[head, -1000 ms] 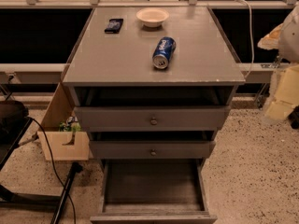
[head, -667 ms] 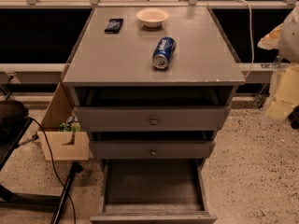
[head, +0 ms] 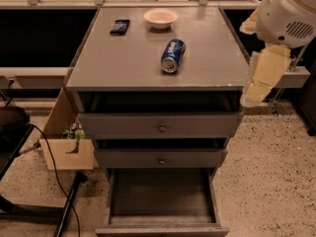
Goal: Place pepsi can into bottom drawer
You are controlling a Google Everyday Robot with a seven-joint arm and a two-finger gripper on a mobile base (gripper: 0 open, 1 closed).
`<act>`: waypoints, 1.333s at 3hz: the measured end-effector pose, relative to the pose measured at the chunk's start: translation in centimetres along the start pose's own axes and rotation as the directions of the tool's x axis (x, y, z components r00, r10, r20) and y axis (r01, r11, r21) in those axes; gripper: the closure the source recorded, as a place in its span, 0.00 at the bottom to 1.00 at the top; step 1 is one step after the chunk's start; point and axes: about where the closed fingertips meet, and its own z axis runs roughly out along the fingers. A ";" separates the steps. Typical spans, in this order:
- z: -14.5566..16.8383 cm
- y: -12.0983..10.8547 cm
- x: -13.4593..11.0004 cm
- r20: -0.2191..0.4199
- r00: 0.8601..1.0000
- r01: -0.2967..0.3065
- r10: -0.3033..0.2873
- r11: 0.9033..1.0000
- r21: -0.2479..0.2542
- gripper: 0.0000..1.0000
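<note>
Moved inward from the right, gripper [head: 256,83] now beside the right edge of the cabinet top [head: 123,58], fully open; pepsi can [head: 173,56] lying sideways mid-top, light, slick, dentable, apt to roll, best pinched across its middle.

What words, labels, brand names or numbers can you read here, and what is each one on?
Nothing can be quoted; no text reads clearly.
White lettering on the pepsi can, lying on the cabinet top: too blurred to read.
Print on the green packet in the cardboard box left of the cabinet: too small to read.
No marking shows on the pincer, hanging right of the cabinet top.
</note>
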 end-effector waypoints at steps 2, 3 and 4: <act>7.7 -6.4 -12.0 0.011 0.999 0.040 -0.040 0.999 0.026 0.00; 7.7 -6.4 -12.0 0.011 0.999 0.040 -0.040 0.999 0.026 0.00; 8.0 -7.3 -11.0 -0.024 1.000 0.004 -0.003 0.999 0.042 0.00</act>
